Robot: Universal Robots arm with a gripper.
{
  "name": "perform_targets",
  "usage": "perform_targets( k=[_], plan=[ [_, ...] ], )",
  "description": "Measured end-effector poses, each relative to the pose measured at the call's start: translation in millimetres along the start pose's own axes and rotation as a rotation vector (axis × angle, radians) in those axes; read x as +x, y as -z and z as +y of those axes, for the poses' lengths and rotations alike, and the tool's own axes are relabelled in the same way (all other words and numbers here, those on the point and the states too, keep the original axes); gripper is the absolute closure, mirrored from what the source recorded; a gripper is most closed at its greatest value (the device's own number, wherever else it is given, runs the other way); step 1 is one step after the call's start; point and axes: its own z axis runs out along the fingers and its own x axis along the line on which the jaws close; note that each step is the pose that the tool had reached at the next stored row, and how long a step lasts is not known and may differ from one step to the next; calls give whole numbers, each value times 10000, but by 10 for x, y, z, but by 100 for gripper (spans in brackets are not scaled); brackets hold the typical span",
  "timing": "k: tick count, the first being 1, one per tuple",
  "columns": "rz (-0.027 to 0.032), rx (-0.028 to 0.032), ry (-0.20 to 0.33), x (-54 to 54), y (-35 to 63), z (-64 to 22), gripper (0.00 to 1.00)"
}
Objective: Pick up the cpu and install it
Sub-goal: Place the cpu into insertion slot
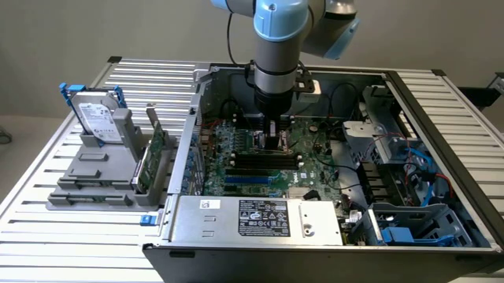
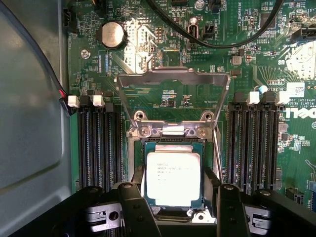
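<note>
In the wrist view the hand (image 2: 175, 185) is cut off at the picture's edge, and its dark frame covers one rim of the cpu (image 2: 173, 170). I can't tell whether it touches the chip's sides. Glare washes out the lid's print. The arm (image 1: 277, 41) runs off the top of the exterior view.

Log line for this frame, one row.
gripper: straddling cpu | cpu: flat in socket | load plate: raised | contact with cpu: cannot tell
</note>
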Motion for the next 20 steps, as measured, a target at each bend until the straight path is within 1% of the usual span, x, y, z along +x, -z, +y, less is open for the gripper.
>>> perform_targets(
  k=[1,2,3,20],
  plan=[
    [-6,1,0,0,0,0,44],
    [-12,3,0,-2,2,-1,38],
    [-20,6,0,-3,5,-1,38],
    [-19,12,0,-2,24,-1,38]
  ],
)
